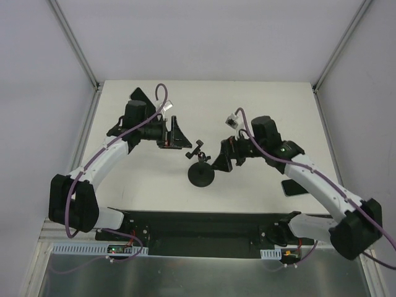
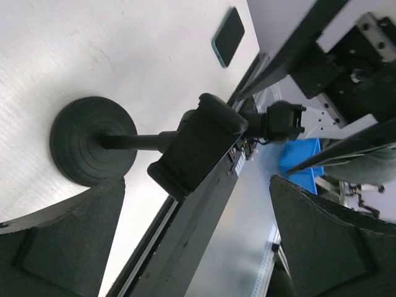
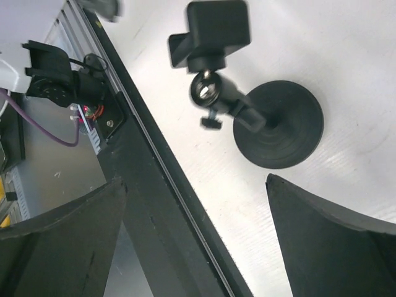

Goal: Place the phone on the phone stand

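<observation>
From the top camera, the white flat bench [image 1: 247,105] has bare room toward its far edge and along its left side. Grey walls close it on three sides, and a black rail [image 1: 204,219] runs along the near edge. The black phone stand [image 1: 201,174], with a round disc base, a thin arm and a small clamp, stands upright near the middle of the bench. The left pincer [image 1: 178,135] is just left of the clamp and the right pincer [image 1: 221,154] is just right of it; both are apart from it. The thin black rectangular phone [image 1: 292,187] lies flat near the right edge, partly hidden under the right arm and well apart from the stand.

In the left wrist view, the jaws of the left pincer [image 2: 197,192] stand wide and hold nothing. The phone stand [image 2: 93,148] shows between the two dark fingers [image 2: 62,241] but farther off, not touched. The phone [image 2: 228,36] lies flat on the bench beyond the disc base, close to the edge. The black rail [image 2: 185,260] crosses under the clamp.

In the right wrist view, the right pincer [image 3: 198,192] is also wide and holds nothing. The phone stand [image 3: 278,124] is ahead of its fingers [image 3: 334,247], untouched, with bare bench to its right. The black rail [image 3: 167,204] runs diagonally on the left.
</observation>
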`<state>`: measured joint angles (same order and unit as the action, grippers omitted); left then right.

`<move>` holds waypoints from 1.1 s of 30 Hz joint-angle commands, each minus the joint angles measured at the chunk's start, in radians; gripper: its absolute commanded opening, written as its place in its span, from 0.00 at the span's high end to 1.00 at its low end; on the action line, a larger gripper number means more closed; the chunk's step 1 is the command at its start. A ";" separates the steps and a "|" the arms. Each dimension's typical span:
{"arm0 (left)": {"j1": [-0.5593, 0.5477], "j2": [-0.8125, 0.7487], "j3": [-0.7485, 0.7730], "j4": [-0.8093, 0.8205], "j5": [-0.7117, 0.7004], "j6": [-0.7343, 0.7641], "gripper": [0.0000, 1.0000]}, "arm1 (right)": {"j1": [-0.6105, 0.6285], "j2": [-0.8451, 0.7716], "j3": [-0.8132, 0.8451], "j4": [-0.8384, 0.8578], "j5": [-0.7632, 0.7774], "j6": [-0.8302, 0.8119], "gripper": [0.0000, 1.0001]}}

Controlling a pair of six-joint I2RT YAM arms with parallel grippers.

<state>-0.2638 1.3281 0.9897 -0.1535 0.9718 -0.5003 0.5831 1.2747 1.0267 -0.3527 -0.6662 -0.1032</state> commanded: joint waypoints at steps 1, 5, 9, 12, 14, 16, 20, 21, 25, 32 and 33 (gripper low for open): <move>-0.051 0.085 0.041 0.002 0.142 0.088 0.01 | -0.002 -0.225 -0.147 0.156 0.074 0.135 0.03; -0.100 0.141 0.056 -0.004 0.168 0.146 0.02 | -0.002 -0.334 -0.269 0.169 0.093 0.138 0.03; -0.138 0.184 0.082 -0.006 0.107 0.178 0.07 | 0.000 -0.400 -0.329 0.190 0.083 0.164 0.03; -0.155 0.229 0.107 -0.008 0.096 0.152 0.24 | 0.000 -0.446 -0.375 0.238 0.086 0.189 0.03; -0.161 0.233 0.107 -0.008 0.068 0.148 0.32 | 0.001 -0.466 -0.390 0.253 0.086 0.198 0.03; -0.161 0.224 0.090 -0.008 0.009 0.126 0.45 | 0.000 -0.478 -0.405 0.253 0.091 0.200 0.03; -0.163 0.146 0.043 0.006 -0.100 0.008 0.61 | 0.000 -0.479 -0.435 0.279 0.114 0.218 0.03; -0.161 0.125 0.005 0.053 -0.117 -0.079 0.64 | 0.004 -0.477 -0.441 0.285 0.128 0.227 0.03; -0.176 -0.030 -0.108 0.144 -0.286 -0.296 0.98 | 0.026 -0.448 -0.484 0.377 0.256 0.319 0.03; -0.290 -0.199 -0.296 0.261 -0.646 -0.601 1.00 | 0.118 -0.374 -0.495 0.520 0.464 0.418 0.02; -0.313 -0.199 -0.301 0.264 -0.724 -0.662 1.00 | 0.122 -0.359 -0.478 0.523 0.487 0.418 0.02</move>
<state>-0.4965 1.1660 0.7467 0.0124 0.5404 -0.9085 0.6697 0.8776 0.5163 0.0429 -0.3206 0.2512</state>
